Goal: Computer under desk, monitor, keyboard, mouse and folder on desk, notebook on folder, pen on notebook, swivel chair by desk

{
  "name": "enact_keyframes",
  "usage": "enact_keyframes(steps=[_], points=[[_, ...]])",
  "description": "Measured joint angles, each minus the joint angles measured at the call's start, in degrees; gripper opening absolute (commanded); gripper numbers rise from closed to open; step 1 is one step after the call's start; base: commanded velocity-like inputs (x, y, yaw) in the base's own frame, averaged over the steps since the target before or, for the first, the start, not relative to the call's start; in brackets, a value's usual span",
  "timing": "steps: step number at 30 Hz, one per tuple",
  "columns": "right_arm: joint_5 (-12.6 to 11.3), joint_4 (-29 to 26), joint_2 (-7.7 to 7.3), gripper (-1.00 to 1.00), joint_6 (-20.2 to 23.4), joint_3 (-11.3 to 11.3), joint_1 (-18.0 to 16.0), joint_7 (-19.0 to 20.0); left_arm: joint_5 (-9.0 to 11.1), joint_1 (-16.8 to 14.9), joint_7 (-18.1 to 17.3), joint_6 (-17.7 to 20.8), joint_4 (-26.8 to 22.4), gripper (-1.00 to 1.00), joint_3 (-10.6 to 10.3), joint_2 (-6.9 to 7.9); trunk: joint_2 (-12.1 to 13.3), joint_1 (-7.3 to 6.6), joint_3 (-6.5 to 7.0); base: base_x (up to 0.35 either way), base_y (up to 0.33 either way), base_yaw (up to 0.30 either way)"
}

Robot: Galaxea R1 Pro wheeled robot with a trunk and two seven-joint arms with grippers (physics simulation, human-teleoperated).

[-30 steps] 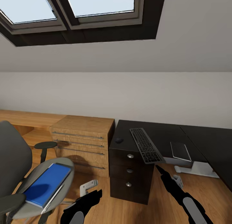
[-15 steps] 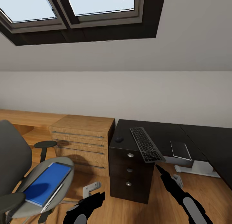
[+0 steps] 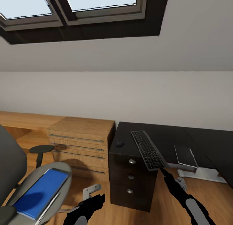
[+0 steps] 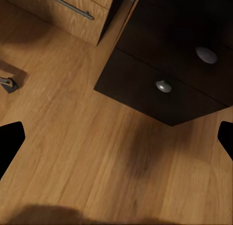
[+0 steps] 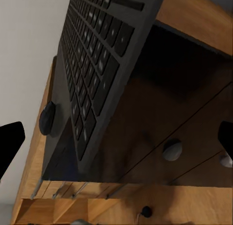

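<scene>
The keyboard [image 3: 148,150] lies on the black desk [image 3: 168,136] with its near end overhanging the edge, just above the empty, open-fingered right tool [image 3: 160,169], apparently for pushing; the mouse [image 3: 120,143] sits beside it.

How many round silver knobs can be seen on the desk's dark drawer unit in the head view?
3, stacked down its front: top knob, middle knob, bottom knob. None looks hidden.

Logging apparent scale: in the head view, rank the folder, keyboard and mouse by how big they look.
1. Folder, though it lies nearer the camera, so this is apparent size alone.
2. Keyboard, long and narrow.
3. Mouse, plainly smallest.
</scene>
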Motion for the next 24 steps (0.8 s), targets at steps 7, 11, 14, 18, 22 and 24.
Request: enact_keyframes(steps=[7,11,14,18,22,24], points=[[0.07,0.00,0.00,1.00,0.15,-2.09,0.00,-0.05,0.10,0.00,0.00,0.00,0.00,1.00,0.00,0.02,0.00,0.02,0.00,0.102,0.007,0.000],[0.08,0.01,0.00,1.00,0.16,-2.25,0.00,-0.04,0.02,0.00,0.00,0.00,0.00,1.00,0.00,0.02,0.00,0.00,0.00,0.211,0.065,0.000],[0.08,0.00,0.00,1.00,0.17,-2.29,0.00,-0.03,0.14,0.00,0.01,0.00,0.02,1.00,0.01,0.03,0.00,0.02,0.00,0.069,0.016,0.000],[0.08,0.01,0.00,1.00,0.17,-2.29,0.00,-0.03,0.06,0.00,0.07,0.00,0.01,1.00,0.00,0.01,0.00,0.01,0.00,0.143,0.037,0.000],[0.08,0.00,0.00,1.00,0.17,-2.30,0.00,-0.03,0.23,0.00,0.01,0.00,0.07,1.00,0.00,0.03,0.00,0.02,0.00,0.113,0.026,0.000],[0.06,0.00,0.00,1.00,0.20,-2.30,0.00,-0.03,0.28,0.00,0.01,0.04,0.08,1.00,0.00,0.01,0.00,0.02,0.00,0.028,0.006,0.000]])
